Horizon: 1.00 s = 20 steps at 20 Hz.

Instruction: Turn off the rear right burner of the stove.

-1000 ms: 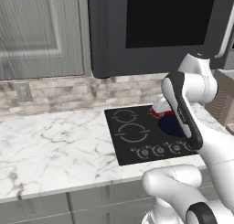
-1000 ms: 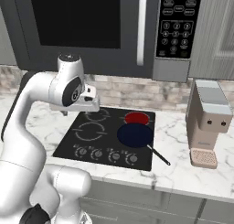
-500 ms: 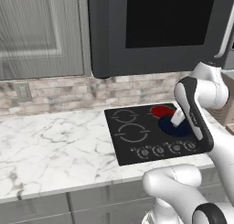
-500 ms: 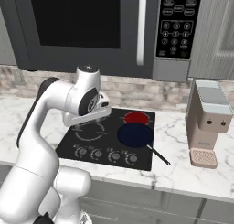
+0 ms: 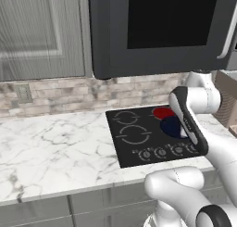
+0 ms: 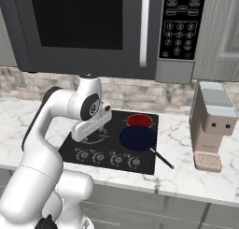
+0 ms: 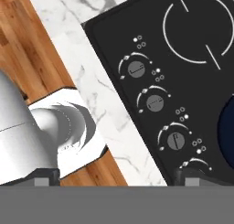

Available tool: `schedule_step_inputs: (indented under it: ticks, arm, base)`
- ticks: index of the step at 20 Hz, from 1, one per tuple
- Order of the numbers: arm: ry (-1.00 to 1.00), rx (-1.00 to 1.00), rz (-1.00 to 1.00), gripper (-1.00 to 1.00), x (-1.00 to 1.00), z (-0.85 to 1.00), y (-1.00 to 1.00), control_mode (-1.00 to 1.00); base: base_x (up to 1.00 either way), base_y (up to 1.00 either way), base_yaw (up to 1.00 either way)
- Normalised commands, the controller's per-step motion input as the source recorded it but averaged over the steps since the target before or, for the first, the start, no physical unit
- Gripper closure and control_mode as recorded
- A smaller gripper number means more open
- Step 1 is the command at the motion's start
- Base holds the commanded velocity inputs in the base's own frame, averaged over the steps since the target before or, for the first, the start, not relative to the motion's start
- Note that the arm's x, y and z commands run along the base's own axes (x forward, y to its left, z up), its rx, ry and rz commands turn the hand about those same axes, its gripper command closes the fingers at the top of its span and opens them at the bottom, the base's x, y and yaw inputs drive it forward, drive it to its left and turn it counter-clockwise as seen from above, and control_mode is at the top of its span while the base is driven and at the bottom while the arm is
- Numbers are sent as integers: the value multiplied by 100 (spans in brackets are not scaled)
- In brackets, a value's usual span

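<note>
Knob row [image 7: 155, 102] sits right below the gripper [image 7: 114, 175]; nothing held, and I can't tell how far the jaws are spread, just tips at the frame edge. No knob touched yet. Stove [image 6: 74, 151] is at the counter's front edge. Rear right burner [image 6: 139, 121] glows red, so still on. Dark blue pan [image 6: 138, 137] sits just in front of it, handle poking toward the coffee machine [image 6: 212, 125]. Microwave [image 6: 88, 29] overhead, clear of the arm.
</note>
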Motion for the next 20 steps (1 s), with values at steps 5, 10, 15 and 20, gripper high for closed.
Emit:
schedule_step_inputs:
  ticks: [5, 10, 15, 20]
  arm:
    - [0, -1, 19, -100, 0, -40, 0, -100]
    - [0, 2, 9, -100, 0, -34, -3, -100]
    - [0, 6, 1, -100, 0, -29, 0, -100]
    - [0, 4, 0, -100, 0, -32, 0, -100]
  base:
    - [0, 0, 0]
    - [0, 0, 0]
    - [0, 0, 0]
    - [0, 0, 0]
